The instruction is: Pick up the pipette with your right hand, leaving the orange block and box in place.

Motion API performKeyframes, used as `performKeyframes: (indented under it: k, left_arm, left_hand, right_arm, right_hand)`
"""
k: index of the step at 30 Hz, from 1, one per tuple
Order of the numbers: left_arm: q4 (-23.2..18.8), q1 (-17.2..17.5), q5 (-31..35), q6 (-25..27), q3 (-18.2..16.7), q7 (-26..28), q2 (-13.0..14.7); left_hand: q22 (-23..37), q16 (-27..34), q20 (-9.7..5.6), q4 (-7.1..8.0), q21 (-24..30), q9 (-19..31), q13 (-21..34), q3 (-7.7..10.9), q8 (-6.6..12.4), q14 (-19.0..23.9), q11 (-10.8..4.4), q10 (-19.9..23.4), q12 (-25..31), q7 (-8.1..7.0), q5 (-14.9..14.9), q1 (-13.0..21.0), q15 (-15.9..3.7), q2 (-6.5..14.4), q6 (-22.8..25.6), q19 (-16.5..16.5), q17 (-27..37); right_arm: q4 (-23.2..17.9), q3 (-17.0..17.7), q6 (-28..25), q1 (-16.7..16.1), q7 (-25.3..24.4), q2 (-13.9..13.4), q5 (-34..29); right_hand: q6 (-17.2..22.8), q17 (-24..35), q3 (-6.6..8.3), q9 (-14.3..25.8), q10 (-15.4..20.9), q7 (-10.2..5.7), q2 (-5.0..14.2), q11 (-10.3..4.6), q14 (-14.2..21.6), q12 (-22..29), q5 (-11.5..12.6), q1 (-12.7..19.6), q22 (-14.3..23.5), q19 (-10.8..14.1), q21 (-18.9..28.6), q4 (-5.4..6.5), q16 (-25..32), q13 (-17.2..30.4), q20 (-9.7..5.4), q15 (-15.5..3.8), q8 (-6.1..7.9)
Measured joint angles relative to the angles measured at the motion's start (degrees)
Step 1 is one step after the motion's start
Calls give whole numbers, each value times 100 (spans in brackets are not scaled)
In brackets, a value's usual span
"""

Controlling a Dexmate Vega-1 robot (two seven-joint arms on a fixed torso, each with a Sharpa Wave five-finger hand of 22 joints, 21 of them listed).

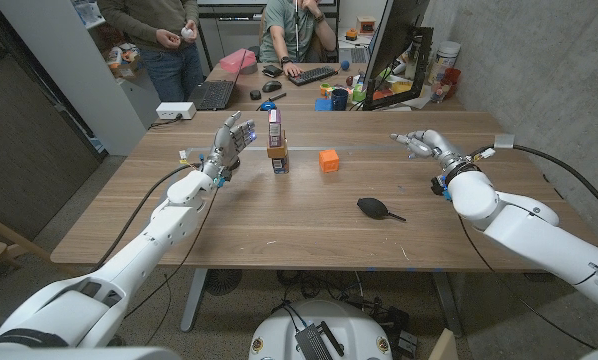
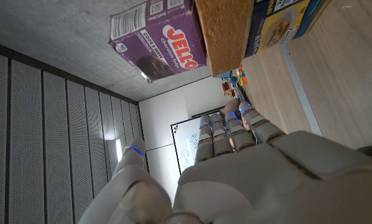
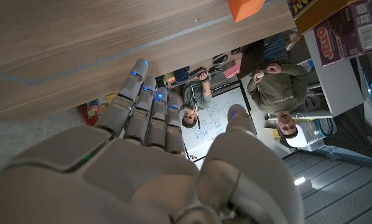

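We see the black pipette with its rubber bulb and thin pointed tip (image 1: 377, 208) lying toward the bench's near edge, right of centre. We judge it light, the bulb soft and squashy, so we would pinch the bulb gently. Our right hand (image 1: 416, 143) hovers empty, fingers spread, well apart from it. The small orange cube block (image 1: 328, 160) and upright purple cardboard box (image 1: 275, 128) stand nearer the middle.

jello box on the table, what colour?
Purple, with the brand name in red outlined in white. The box shows best in the left wrist view.
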Motion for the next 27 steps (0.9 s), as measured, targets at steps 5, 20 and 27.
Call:
performKeyframes:
  k: [5, 20, 27]
  left_arm:
    - [244, -133, -10, -71, 36, -162, -81]
    - [822, -430, -22, -207, 106, -526, -260]
    - [891, -469, -23, -225, 115, -577, -293]
  left_hand:
    - [0, 0, 0, 0, 0, 0, 0, 0, 0, 0, 0, 0, 0, 0, 0, 0, 0, 0, 0, 0, 0]
    - [-1, 0, -1, -19, -23, 0, 0, -19, 0, 0, 0, 0, 0, 0, 0, 0, 0, 0, 61, -1, 0]
    - [-1, 0, -1, -19, -23, -1, 0, -19, 0, 0, 0, 0, 0, 0, 0, 0, 0, 0, 61, -1, -1]
  right_arm:
    - [-553, -410, -964, 157, -142, -122, -539]
    - [-1563, -2228, -2883, 1023, -38, -404, -2147]
    - [-1738, -2887, -3012, 1359, 339, -561, -2738]
  right_hand:
    - [0, 0, 0, -1, 40, 0, 30, -21, 28, 0, 0, 30, 0, 61, 44, 0, 0, 0, 22, 31, 0]
    - [-1, -16, 15, -1, -30, 0, -66, 2, 56, -48, 0, 126, 1, 140, 44, -14, -88, -1, 148, 127, -27]
    - [-179, 0, 39, -1, -266, -178, -123, -32, -180, -192, -30, 289, 1, 59, -99, -39, -223, -1, 437, 327, -135]
